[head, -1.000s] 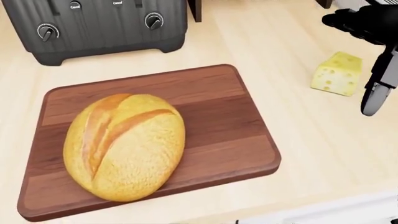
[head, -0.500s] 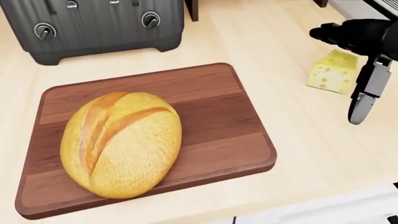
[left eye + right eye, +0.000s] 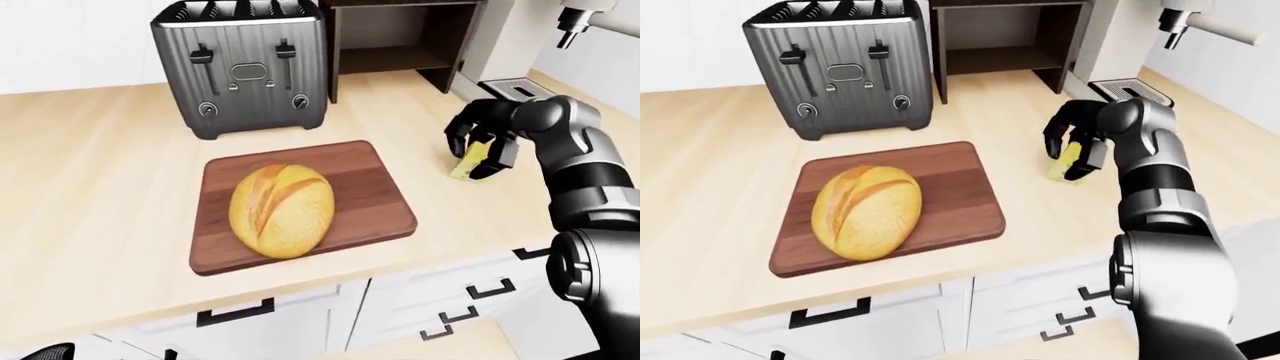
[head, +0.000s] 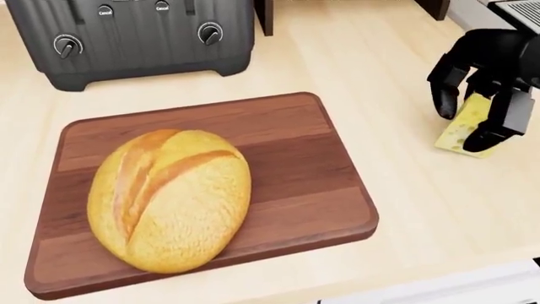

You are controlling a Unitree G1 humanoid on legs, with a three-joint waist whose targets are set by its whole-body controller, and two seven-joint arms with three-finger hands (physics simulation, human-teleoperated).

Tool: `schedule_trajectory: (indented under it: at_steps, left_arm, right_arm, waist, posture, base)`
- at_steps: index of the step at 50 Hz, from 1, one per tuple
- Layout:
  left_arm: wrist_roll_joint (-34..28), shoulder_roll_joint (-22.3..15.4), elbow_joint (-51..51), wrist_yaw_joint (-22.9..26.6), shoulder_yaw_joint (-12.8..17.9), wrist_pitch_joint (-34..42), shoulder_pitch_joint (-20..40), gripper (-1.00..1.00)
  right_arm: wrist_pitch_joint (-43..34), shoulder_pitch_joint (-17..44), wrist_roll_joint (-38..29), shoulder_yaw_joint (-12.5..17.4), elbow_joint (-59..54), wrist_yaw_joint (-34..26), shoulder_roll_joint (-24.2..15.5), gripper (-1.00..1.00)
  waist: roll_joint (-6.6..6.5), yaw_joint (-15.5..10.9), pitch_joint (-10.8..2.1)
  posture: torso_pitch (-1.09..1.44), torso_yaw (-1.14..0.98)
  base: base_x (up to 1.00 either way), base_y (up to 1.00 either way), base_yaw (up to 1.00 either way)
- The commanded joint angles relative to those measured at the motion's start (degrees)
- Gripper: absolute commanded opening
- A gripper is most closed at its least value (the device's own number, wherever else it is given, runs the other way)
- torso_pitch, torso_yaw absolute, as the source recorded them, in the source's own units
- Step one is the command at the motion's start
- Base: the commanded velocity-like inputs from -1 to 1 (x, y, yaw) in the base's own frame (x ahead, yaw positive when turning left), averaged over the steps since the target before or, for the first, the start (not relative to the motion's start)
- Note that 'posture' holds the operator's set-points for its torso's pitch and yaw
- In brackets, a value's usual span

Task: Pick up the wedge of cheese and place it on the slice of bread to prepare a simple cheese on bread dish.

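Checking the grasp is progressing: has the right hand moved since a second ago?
Yes. In the head view the right hand has dropped toward the counter, its fingers now around the cheese.

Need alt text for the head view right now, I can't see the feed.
The right hand has its dark fingers around the cheese wedge on the counter at the view's right. A round loaf of bread lies on a wooden cutting board, with a toaster above it.
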State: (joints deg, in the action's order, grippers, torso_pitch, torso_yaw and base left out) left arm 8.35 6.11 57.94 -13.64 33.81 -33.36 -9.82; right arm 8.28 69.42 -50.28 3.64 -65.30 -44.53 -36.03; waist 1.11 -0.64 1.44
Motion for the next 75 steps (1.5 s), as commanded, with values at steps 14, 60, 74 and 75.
schedule_trajectory:
  at_steps: [14,60,74,75]
  left_arm:
    - [-0.2,-0.1,1.3,0.6,0.0,-0.7,0.0,1.0]
    - [0.0,-0.3,1.4,0.8,0.1,-0.3,0.1,1.0]
    - [0.0,-0.1,1.3,0.9,-0.1,-0.4,0.0,1.0]
    - [0.1,-0.1,1.3,0.9,-0.1,-0.5,0.0,1.0]
  right_arm:
    - [0.2,6.8,0.2,-0.7,6.8,-4.6,2.4,-1.0]
    - [-0.4,13.4,-5.0,-3.4,38.6,-24.3,18.4,-1.0]
    - [-6.3,15.0,-0.5,-4.2,49.9,-31.9,24.7,-1.0]
    - [-7.0,15.4,0.3,-4.2,50.1,-32.2,25.2,-1.0]
  waist:
    - [-0.7,0.2,-0.24]
    - [-2.1,0.9,0.83]
    - [-2.62,1.3,1.07]
    - [-2.66,1.3,1.1]
  posture:
    - [0.0,0.0]
    - [0.0,0.0]
    - [0.0,0.0]
    - [0.0,0.0]
  base:
    - [0.0,0.0,0.0]
    - [0.0,0.0,0.0]
    - [0.0,0.0,0.0]
    - [0.0,0.0,0.0]
